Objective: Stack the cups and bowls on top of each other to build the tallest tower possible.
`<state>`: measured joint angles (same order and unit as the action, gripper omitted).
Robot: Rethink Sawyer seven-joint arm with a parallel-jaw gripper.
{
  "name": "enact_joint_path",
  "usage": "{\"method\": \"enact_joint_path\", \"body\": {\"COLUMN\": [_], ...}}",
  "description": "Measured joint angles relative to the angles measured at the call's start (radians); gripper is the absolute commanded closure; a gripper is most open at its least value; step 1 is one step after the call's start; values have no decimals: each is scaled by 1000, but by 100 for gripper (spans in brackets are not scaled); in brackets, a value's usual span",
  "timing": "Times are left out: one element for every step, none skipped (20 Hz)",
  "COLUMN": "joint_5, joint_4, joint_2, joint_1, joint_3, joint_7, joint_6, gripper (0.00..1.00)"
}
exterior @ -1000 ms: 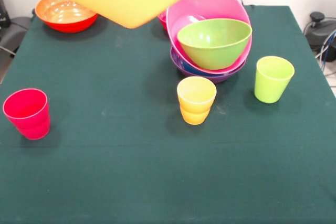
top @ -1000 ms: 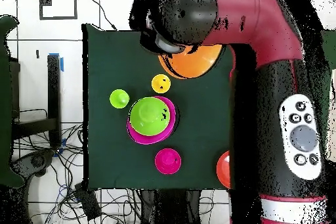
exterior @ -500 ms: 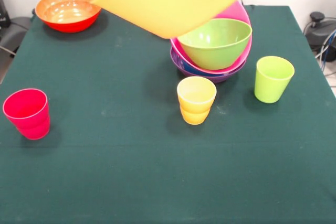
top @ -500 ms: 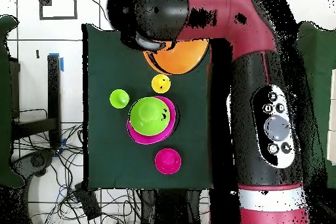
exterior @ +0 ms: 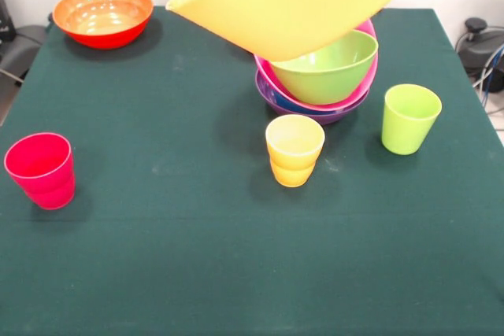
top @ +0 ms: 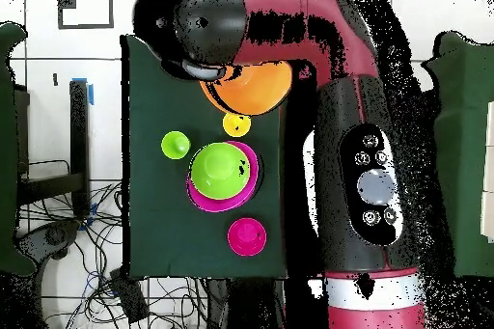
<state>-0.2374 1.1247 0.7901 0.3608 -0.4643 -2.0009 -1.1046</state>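
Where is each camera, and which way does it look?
Front view: low across the table, facing the tower; no arm shows, only the carried orange bowl.
Overhead view: above, looking straight down; the arm covers much of the table.
Both show the tower, orange bowl, yellow cup and green cup.

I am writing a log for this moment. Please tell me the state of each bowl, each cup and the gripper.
light orange bowl: in the air, tilted, above the tower
tower: lime green bowl in pink bowl in purple bowl
red-orange bowl: upright, alone on the table
yellow cup: upright, empty
lime green cup: upright, empty
red cup: upright, empty
gripper: hidden, state unclear
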Motion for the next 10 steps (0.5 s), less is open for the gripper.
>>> {"method": "enact_joint_path", "body": {"joint_5": [0,3,5,8,10,12,14,17,22,29], "joint_4": [0,0,0,1,1,2,3,5,8,13], "joint_2": [0,0,0,1,2,3,4,6,9,13], "joint_1": [-3,-8,-11,-12,-14,-14,-15,-15,-15,-16], "joint_3": [3,13,18,23,29,31,33,38,45,52], "joint_7": [0,0,0,0,0,0,0,0,0,0], "joint_6": [0,0,0,0,0,0,0,0,0,0], "gripper": [100,100,100,100,100,100,100,100,100,100]}}
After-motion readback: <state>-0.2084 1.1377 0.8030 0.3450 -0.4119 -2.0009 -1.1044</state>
